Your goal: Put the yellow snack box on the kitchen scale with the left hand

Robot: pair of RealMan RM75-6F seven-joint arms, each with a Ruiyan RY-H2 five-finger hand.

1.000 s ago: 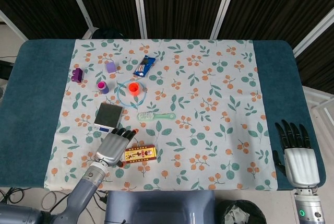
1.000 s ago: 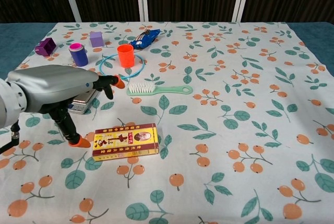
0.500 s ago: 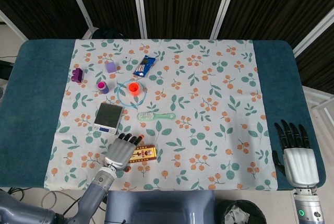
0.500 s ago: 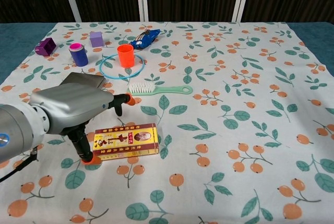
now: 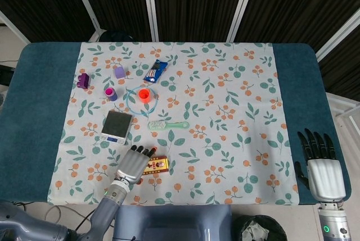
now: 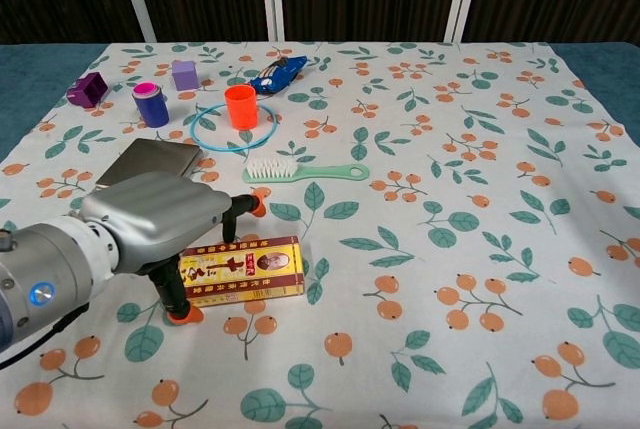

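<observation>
The yellow snack box [image 6: 243, 269] lies flat on the cloth near the front edge; in the head view the yellow snack box [image 5: 158, 165] shows to the right of my left hand. That left hand [image 6: 160, 217] hovers over the box's left end, fingers spread either side of it, thumb down at its front left corner and not closed on it. From above, the left hand [image 5: 133, 163] covers the box's left part. The kitchen scale [image 5: 117, 126] sits just behind the hand; the kitchen scale [image 6: 152, 160] is partly hidden by the hand. My right hand [image 5: 323, 165] hovers open over the table's right front.
A green brush [image 5: 168, 124] lies right of the scale. Behind it stand an orange cup [image 5: 144, 94] inside a blue ring, a purple pot [image 5: 111, 93], two purple blocks [image 5: 83, 80] and a blue snack packet [image 5: 156, 71]. The floral cloth [image 5: 236, 117] covers the table's middle.
My left hand has slid right and toward the front, from beside the scale to over the snack box's left end. The box and right hand have stayed put.
</observation>
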